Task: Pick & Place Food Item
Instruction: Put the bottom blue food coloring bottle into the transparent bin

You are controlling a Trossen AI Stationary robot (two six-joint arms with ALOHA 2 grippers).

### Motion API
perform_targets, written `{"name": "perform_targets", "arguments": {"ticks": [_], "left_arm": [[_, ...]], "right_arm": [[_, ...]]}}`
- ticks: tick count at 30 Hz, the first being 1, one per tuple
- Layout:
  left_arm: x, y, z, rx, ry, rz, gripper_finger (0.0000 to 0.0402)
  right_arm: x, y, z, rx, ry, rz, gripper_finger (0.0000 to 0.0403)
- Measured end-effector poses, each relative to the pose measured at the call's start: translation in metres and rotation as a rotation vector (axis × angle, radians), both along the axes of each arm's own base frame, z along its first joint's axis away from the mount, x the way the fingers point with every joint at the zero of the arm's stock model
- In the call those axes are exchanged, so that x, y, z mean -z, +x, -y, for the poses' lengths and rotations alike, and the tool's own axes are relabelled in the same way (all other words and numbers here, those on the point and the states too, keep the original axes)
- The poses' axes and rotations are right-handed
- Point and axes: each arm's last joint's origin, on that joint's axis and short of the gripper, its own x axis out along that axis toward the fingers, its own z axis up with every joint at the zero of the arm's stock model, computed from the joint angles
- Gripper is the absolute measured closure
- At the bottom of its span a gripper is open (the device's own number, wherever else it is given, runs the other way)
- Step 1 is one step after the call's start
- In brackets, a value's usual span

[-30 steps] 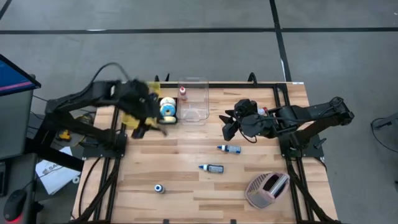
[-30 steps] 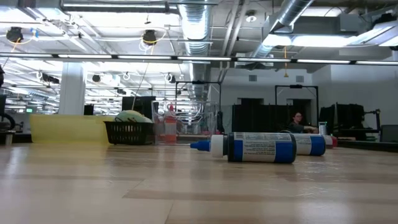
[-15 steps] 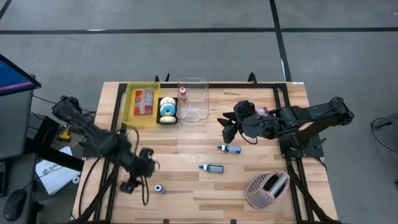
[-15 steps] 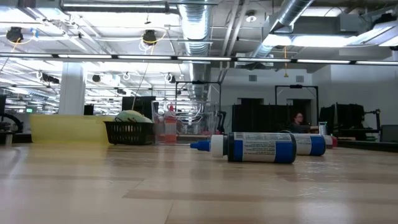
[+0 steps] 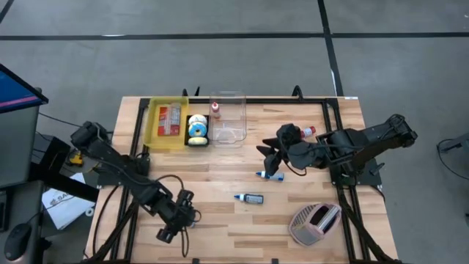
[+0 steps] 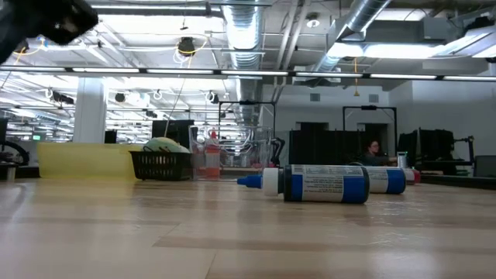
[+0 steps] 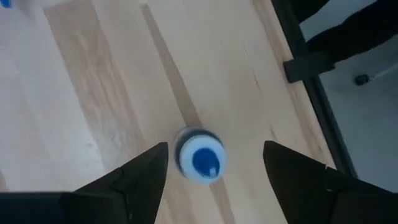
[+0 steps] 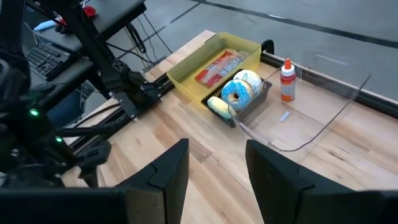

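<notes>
— Can you see the small blue-capped thing (image 7: 200,157) from above?
— No, the left gripper (image 5: 178,213) covers it there.
— What's printed on the bottle (image 6: 318,184)?
— Too small to read.
— And that dark shape (image 6: 48,22) up in the corner?
— Blurred, cut by the edge; can't tell.
</notes>
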Motion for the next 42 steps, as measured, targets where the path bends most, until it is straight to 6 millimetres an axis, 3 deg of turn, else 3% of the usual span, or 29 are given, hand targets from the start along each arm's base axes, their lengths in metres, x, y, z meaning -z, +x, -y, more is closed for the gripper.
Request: {"name": "perform_targets", "arguments": {"ticks": [6,18,37,42], "left_arm": [[0.012,0.000,0.000,-0.009,-0.013,-0.008,0.0142],[0.012,0.002,0.001,-0.032,-0.035,-0.001,0.0148],[0.027,0.000,-0.004,-0.067,-0.058,0.007,0.0233],[0.027,0.003,-0.009,-0.087,-0.058,0.005,0.0285]], "right_arm": [[0.000,-0.001,-0.003,-0.011,0.001,-0.003,0.0251],[0.001,-0.002,-0.003,-0.011,-0.002,-0.012,0.0251],[0.002,-0.003,-0.004,-0.013,0.002,-0.024,0.0251],[0.002,-0.003,-0.004,-0.010,0.008,-0.021,0.0251]]}}
